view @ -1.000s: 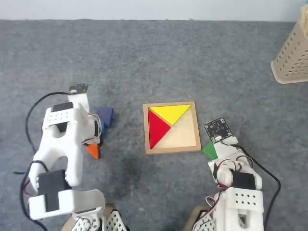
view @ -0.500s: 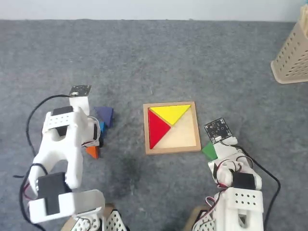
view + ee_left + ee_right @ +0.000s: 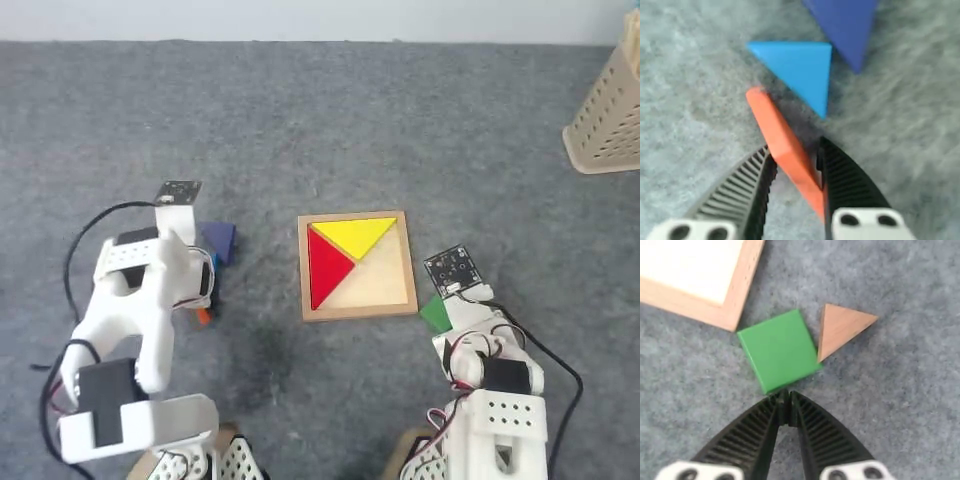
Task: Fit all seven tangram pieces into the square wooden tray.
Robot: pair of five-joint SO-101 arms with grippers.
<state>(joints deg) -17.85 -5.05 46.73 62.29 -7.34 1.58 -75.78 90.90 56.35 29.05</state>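
1. The left gripper (image 3: 794, 149) is part open around the orange piece (image 3: 782, 145), which stands tilted on edge between the jaws
2. The light blue triangle (image 3: 799, 70) and the dark blue piece (image 3: 845, 22) lie flat on the grey carpet (image 3: 300, 120), just beyond the orange piece
3. The right gripper (image 3: 785, 396) is closed on nothing, with its tips just beside the green square (image 3: 779, 350)
4. The green square lies off a corner of the wooden tray (image 3: 357, 313), and a plain wooden triangle (image 3: 840, 330) touches it
5. The tray holds the red triangle (image 3: 326, 265) and the yellow triangle (image 3: 355, 234)

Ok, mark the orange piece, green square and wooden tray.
orange piece (image 3: 784, 147), left wrist view, middle of its face.
green square (image 3: 779, 350), right wrist view, centre of its face.
wooden tray (image 3: 385, 285), high view, bare floor.
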